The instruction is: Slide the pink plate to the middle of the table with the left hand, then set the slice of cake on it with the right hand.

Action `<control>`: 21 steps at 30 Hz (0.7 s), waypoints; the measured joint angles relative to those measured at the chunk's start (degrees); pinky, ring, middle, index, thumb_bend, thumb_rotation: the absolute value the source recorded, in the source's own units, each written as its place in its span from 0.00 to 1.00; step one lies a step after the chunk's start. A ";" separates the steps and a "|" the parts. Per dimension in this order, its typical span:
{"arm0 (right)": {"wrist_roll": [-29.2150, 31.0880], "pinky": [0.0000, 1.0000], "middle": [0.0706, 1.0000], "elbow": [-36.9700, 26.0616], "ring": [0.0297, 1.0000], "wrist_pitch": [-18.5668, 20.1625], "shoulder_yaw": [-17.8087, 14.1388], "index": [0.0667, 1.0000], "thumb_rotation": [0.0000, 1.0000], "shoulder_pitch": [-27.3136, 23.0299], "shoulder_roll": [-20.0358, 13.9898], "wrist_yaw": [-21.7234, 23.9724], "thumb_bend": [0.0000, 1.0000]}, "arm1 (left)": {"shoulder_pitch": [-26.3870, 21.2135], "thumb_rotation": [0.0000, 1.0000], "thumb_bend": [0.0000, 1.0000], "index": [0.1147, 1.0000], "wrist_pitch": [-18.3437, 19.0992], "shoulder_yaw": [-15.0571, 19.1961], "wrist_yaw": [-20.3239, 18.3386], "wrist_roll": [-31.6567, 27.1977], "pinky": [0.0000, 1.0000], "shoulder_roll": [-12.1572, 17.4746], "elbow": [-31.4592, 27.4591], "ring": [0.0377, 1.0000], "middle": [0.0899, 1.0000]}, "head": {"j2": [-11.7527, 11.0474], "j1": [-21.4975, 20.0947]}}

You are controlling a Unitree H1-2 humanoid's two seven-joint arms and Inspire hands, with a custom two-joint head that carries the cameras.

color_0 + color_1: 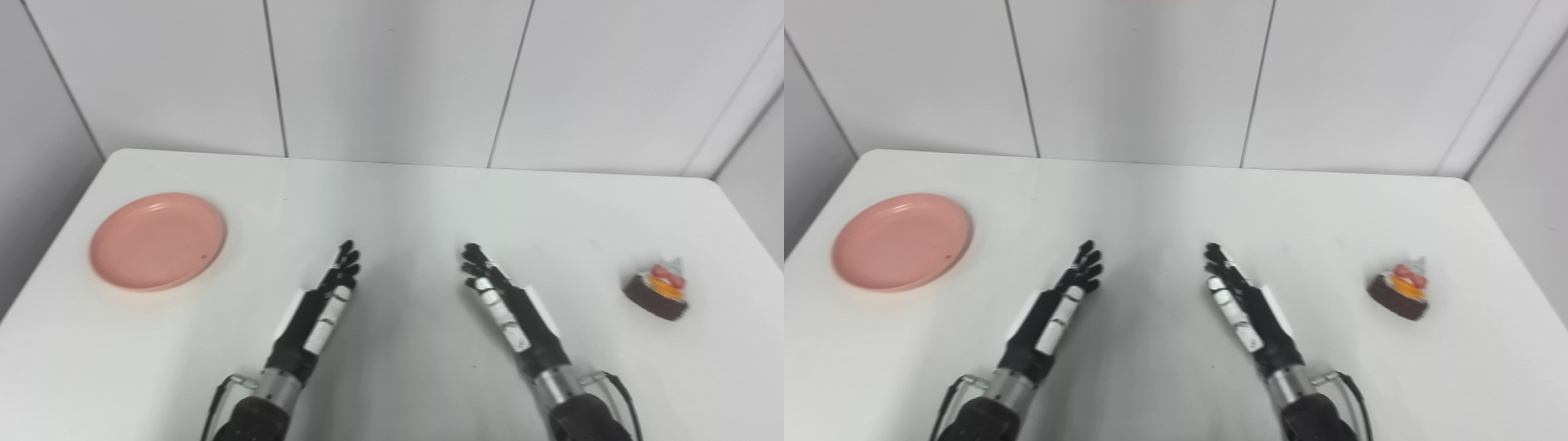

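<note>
A round pink plate (158, 240) lies empty at the left side of the white table (404, 196). A slice of chocolate cake (658, 289) with orange and red fruit on top sits at the right side. My left hand (321, 306) is open, fingers straight and pointing away, over the table's middle, well to the right of the plate. My right hand (508, 306) is open in the same pose, well to the left of the cake. Both hands hold nothing.
Grey wall panels (392, 73) stand right behind the table's far edge. The table's left and right edges run close to the plate and the cake.
</note>
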 measured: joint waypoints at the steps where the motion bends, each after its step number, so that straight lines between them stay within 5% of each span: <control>1: 0.26 0.89 0.93 0.02 0.91 -0.07 -0.08 0.93 1.00 0.04 -0.22 0.21 0.27 | -0.07 1.00 0.40 0.97 0.00 -0.22 0.43 0.44 0.95 -0.23 0.34 0.97 0.98 | -1.22 3.57; 7: 3.24 0.93 0.94 1.75 0.93 -2.00 -0.88 0.95 1.00 -0.07 -1.98 2.36 0.25 | -0.68 1.00 0.37 0.99 -0.20 -0.52 2.33 1.49 0.96 -2.10 1.79 0.99 1.00 | -4.13 10.89; 21: 6.40 0.95 0.95 4.21 0.93 -3.64 -2.15 0.95 1.00 -0.92 -2.74 5.47 0.18 | -2.22 1.00 0.41 1.00 -0.73 -1.08 4.26 1.65 0.96 -3.67 4.26 1.00 1.00 | -5.27 13.18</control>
